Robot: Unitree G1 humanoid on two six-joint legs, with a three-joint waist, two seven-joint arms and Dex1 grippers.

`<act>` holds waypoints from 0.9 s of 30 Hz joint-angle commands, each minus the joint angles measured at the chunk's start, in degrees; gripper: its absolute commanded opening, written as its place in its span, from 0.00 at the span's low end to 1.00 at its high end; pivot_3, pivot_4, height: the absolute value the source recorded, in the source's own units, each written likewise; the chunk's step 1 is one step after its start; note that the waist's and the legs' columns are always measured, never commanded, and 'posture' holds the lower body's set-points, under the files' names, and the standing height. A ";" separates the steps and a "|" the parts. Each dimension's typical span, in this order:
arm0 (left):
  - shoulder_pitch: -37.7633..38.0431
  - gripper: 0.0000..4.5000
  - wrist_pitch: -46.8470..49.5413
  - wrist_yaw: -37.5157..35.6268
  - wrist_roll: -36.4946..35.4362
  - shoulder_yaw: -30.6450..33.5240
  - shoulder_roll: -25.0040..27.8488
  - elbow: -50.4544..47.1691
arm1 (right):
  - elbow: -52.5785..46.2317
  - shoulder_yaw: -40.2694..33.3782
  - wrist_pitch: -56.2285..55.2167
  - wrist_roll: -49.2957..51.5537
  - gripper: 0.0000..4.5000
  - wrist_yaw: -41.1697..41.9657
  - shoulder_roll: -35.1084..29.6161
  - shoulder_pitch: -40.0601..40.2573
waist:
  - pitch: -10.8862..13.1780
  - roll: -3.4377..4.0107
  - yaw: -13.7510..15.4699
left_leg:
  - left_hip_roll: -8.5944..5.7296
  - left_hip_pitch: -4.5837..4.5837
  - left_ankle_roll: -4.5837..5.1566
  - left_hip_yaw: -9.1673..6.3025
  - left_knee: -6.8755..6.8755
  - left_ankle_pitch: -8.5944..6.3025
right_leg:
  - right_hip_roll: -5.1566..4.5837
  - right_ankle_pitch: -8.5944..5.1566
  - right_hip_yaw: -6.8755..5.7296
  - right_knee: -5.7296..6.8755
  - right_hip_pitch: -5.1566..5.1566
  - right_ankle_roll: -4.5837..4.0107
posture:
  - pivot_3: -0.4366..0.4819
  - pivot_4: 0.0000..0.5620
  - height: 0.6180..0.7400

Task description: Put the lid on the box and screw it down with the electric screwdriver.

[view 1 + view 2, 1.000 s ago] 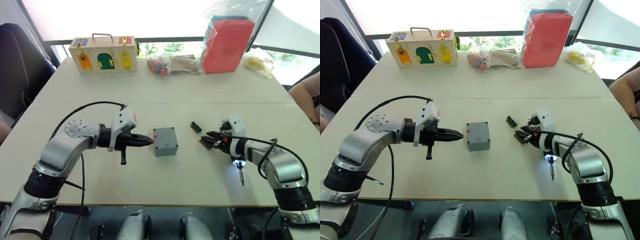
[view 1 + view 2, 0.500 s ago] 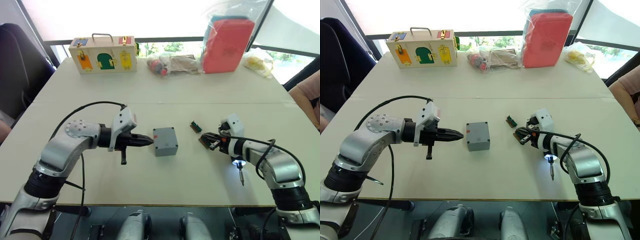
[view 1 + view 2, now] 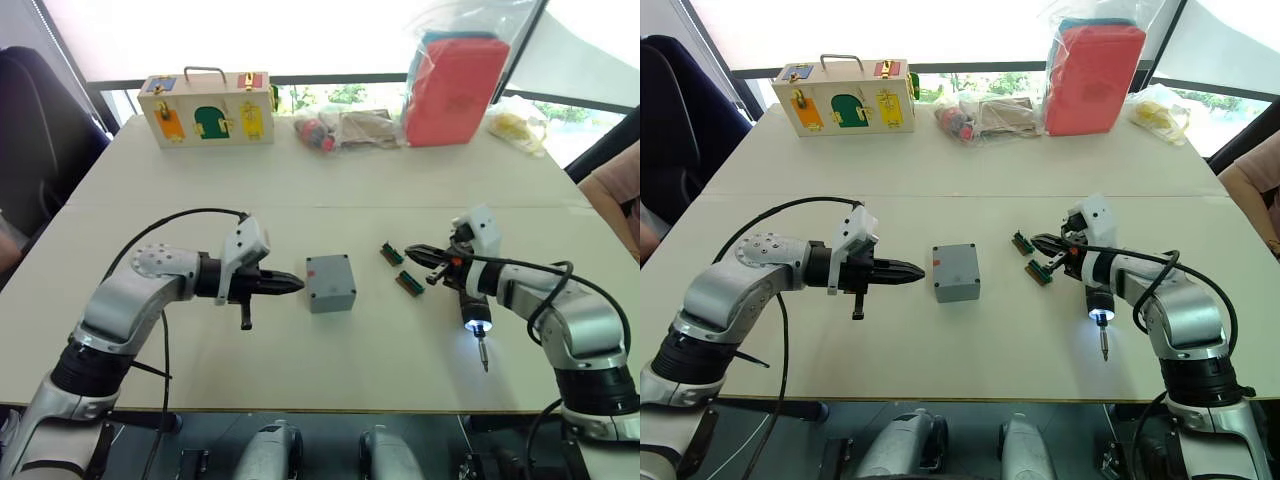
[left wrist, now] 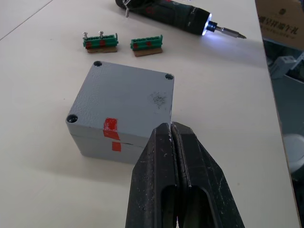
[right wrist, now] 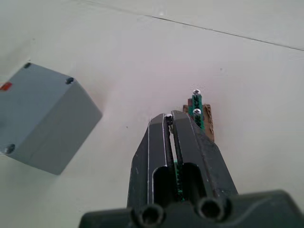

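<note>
Across the pale, smooth table [image 3: 330,180], the matt grey box [image 3: 331,288] sits dead centre with its flat lid [image 4: 126,97] already on, corner holes showing no screw heads, and the left pincer [image 3: 298,283] waits with fingers together at its 9 o'clock. The right pincer [image 3: 410,250], fingers pressed together, has just lifted off the nearer green strip [image 3: 409,283] at the box's 3 o'clock, perhaps fetching a screw, too small to tell. The slim black screwdriver [image 3: 473,318] lies at 4 o'clock, tip lit.
</note>
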 commanded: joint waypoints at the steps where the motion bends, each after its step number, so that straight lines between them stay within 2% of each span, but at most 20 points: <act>1: 0.39 0.00 -1.33 -0.50 0.04 1.27 1.00 0.71 | -3.99 0.13 1.08 2.78 0.01 0.18 1.35 -3.49 | 0.00 0.00 -0.01 | 0.00 0.00 0.00 0.00 0.00 0.00 | 0.00 0.00 0.00 0.00 -0.01 0.00 | 0.48 0.27 1.00; 6: 1.74 0.00 -1.37 -0.16 -0.05 2.34 2.50 0.49 | -2.58 5.77 0.23 2.77 0.01 0.85 5.98 -7.96 | 0.00 0.00 -0.32 | 0.01 0.00 0.00 0.00 -0.02 0.00 | 0.00 0.00 0.01 0.01 -0.03 0.00 | 0.48 0.27 1.00; 12: 3.52 0.00 -0.66 0.94 -0.66 2.91 3.02 -1.63 | 0.99 9.49 -2.74 0.75 0.01 2.11 7.68 -8.86 | 0.00 0.00 0.08 | -0.05 -0.01 0.01 0.00 -0.03 -0.01 | -0.08 0.00 0.00 -0.02 -0.01 -0.01 | 0.48 0.27 1.00; 27: 4.92 0.00 1.66 3.57 -2.13 3.54 2.90 -5.01 | 6.22 11.95 -6.28 -2.28 0.01 3.48 9.20 -9.80 | 0.00 0.00 -0.08 | -0.05 -0.01 -0.01 0.00 -0.05 -0.01 | -0.08 0.00 0.00 0.00 -0.05 -0.01 | 0.48 0.27 1.00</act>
